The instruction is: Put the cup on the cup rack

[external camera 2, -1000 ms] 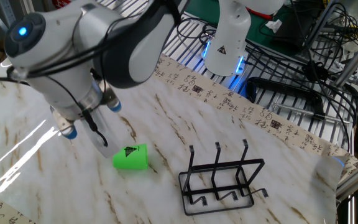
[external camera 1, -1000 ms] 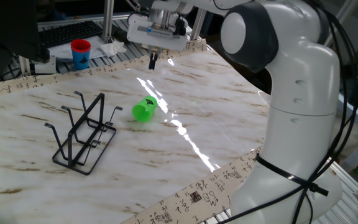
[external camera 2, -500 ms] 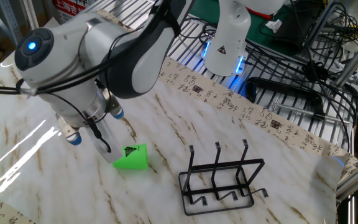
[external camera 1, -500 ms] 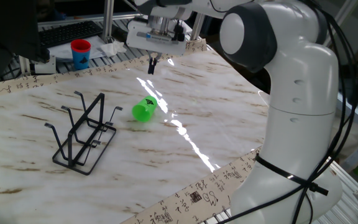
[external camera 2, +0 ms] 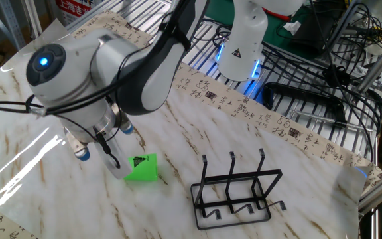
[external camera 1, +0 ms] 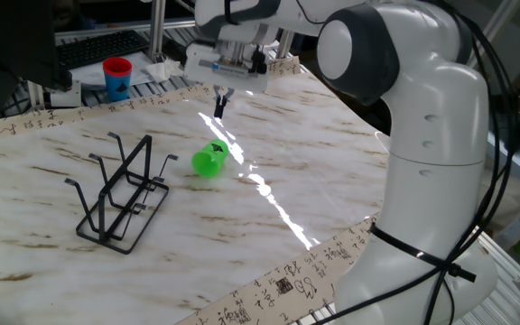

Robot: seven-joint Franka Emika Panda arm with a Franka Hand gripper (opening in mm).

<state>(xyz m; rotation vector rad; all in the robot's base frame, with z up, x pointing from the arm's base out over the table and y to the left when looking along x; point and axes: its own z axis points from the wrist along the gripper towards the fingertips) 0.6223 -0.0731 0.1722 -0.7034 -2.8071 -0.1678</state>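
Our claw (external camera 1: 220, 101) hangs above the marble table (external camera 1: 332, 171), its dark fingers pointing down and pressed close together with nothing between them, so we read it as closed and empty. In the other fixed view the wrist blocks the fingertips and we cannot confirm this there.

At about 6 o'clock from the claw in the one fixed view, near but not touching, the green cup (external camera 1: 209, 160) lies on its side on the tabletop, a small dark label on its wall. In the other fixed view the same cup (external camera 2: 142, 168) sits just beside the lower end of our wrist, at its 3 o'clock.

Farther out, at about 8 o'clock from the cup, the black wire rack (external camera 1: 122, 196) stands upright on the table, well apart from the cup, its pegs bare. In the other view the rack (external camera 2: 237, 190) is at the cup's 4 o'clock.

Beyond the table edge, at 10 o'clock from the claw, we see a blue cup with a red rim (external camera 1: 116, 78).
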